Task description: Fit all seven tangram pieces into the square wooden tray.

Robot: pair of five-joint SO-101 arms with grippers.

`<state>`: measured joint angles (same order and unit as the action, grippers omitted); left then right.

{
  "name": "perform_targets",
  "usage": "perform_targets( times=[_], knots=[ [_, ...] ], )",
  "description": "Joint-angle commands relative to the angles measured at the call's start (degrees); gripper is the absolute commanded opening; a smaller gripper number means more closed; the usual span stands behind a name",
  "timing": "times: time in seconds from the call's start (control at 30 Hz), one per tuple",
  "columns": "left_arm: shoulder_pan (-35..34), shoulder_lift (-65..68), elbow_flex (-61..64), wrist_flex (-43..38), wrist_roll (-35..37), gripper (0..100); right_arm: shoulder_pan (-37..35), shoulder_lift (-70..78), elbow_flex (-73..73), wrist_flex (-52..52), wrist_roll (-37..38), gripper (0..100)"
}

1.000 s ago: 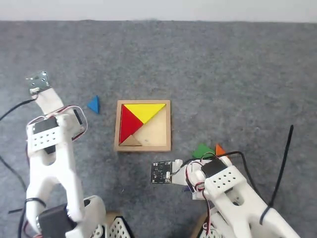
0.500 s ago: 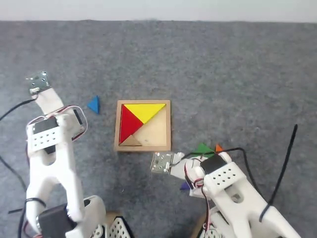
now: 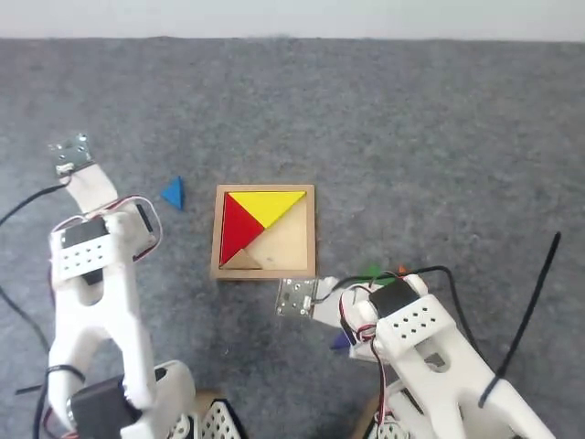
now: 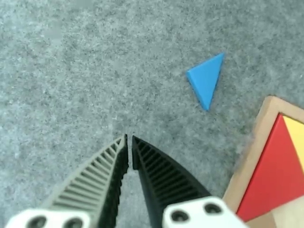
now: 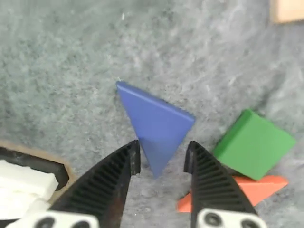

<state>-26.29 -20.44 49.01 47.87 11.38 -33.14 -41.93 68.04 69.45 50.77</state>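
The wooden tray [image 3: 311, 234] lies near the middle of the grey felt-covered worktop [image 3: 411, 137]. Inside it a yellow triangle [image 3: 266, 205] fills the 12 o'clock side, a red triangle [image 3: 236, 229] fills the 9 o'clock side, and a small tan triangle [image 3: 240, 260] sits in the 7 o'clock corner; the rest of the tray floor is bare wood.

A light blue triangle [image 3: 173, 192] lies flat on the felt at about 10 o'clock from the tray, near it but apart. The left tool [image 4: 129, 140] hangs over bare felt close to that triangle, its fingers drawn narrow with only a thin slit between the tips and nothing in them.

At about 5 o'clock from the tray the right tool [image 5: 161, 152] is spread fairly wide, its fingers on either side of one corner of a dark blue triangle [image 5: 154, 121] that lies flat; whether they touch it I cannot tell. Just beside it a green block [image 5: 254, 142] rests against an orange piece [image 5: 242, 192].
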Motion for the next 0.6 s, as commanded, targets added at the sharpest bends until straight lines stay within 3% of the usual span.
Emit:
perform_targets(
  times=[0.0,0.23,0.57],
  knots=[
    [0.00,-0.70,-0.40,-0.79,-0.62,2,-0.57,-1.27,-2.29,0.66,3.60,25.1],
    [0.00,-0.26,-0.66,-1.05,-0.70,2,-9.36,-0.66,2.29,-5.14,-0.70,29.1],
    [0.00,-0.26,-0.48,-1.05,-0.70,2,-6.29,-0.57,4.57,-6.37,0.88,26.5]
  ],
)
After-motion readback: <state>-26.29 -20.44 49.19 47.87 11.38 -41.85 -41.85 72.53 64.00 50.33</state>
